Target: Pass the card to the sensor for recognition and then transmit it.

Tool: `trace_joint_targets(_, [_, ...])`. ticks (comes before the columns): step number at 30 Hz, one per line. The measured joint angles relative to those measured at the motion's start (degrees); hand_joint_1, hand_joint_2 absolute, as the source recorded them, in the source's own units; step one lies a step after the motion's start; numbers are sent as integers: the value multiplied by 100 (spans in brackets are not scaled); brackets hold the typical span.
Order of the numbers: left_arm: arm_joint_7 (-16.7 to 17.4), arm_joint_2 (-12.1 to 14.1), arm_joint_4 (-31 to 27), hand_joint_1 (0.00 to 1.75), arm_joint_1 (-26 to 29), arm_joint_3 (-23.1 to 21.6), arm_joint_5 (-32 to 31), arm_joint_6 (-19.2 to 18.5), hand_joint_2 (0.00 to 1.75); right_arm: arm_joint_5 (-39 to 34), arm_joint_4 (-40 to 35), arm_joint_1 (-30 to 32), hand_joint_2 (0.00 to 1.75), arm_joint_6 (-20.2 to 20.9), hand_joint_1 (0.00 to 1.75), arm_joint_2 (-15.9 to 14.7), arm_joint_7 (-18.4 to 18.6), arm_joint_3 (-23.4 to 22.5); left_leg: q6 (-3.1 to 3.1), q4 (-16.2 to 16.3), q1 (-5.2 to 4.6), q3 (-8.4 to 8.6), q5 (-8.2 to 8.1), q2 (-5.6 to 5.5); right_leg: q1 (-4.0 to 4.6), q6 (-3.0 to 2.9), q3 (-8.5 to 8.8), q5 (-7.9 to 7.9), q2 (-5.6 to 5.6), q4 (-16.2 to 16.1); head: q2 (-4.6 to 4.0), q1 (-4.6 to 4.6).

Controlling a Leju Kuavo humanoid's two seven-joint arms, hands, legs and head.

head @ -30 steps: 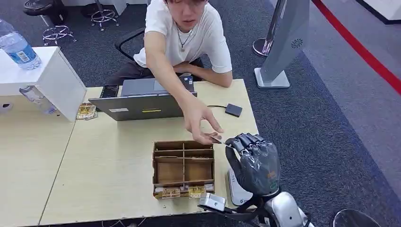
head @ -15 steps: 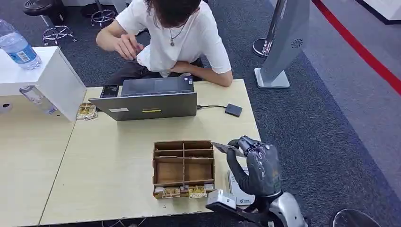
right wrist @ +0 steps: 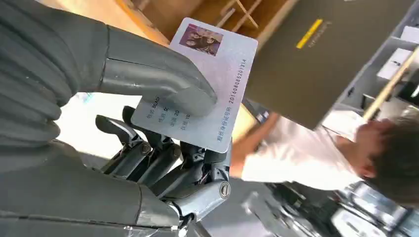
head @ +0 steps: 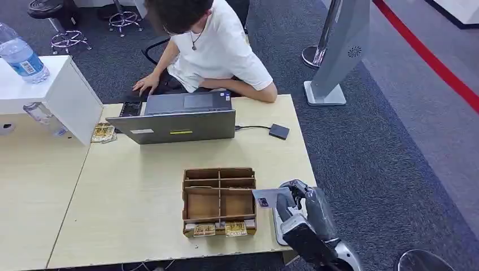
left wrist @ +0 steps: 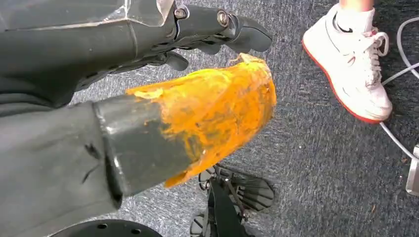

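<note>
- The right hand (head: 302, 206) hangs over the tabletop's (head: 141, 192) front right corner, gripping one card (head: 270, 197); in the right wrist view the thumb (right wrist: 163, 84) presses on the card's printed face (right wrist: 207, 84) and the darker fingers (right wrist: 197, 163) lie behind it.
- The card is held off the tabletop, tilted up steeply, just beside the right edge of the wooden box (head: 219, 200), above one white sensor pad (head: 279, 223) that lies at the tabletop's front edge, partly hidden by the arm.
- The one wooden box stands near the front edge with several open compartments; small packets (head: 217, 230) sit in its front row.
- Bare tabletop lies between the box and one open laptop (head: 175, 121) at the far edge; a cable runs from the laptop to one small dark square device (head: 279, 131) near the right edge.
- Right of the tabletop is open grey carpet (head: 373, 164), with a grey stand (head: 339, 51) farther back.
- One person (head: 209, 45) in a white shirt sits behind the laptop.
- One water bottle (head: 21, 56) stands on a white box (head: 51, 96) at the far left.
- The left hand (left wrist: 148, 89) hangs over carpet floor, holding nothing, its fingers loosely apart, with one white shoe (left wrist: 353, 64) nearby.
</note>
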Motion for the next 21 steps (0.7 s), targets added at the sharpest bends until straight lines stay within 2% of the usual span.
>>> trace_joint_targets(8, [-2,0,0,0,0,2,7,11,0,-1880,386,171,175,321,175,-72,-197,-194,0,0,0,0,0,0,0,0,0,0,0,0,0,0])
trace_joint_targets(16, [-2,2,0,0,1,2,9,15,0,-2752,721,252,175,389,175,-42,-286,-203,0,0,0,0,0,0,0,0,0,0,0,0,0,0])
trace_joint_targets(21, [-2,2,0,0,1,2,11,15,0,-3024,968,255,175,406,175,-42,-286,-267,0,0,0,0,0,0,0,0,0,0,0,0,0,0])
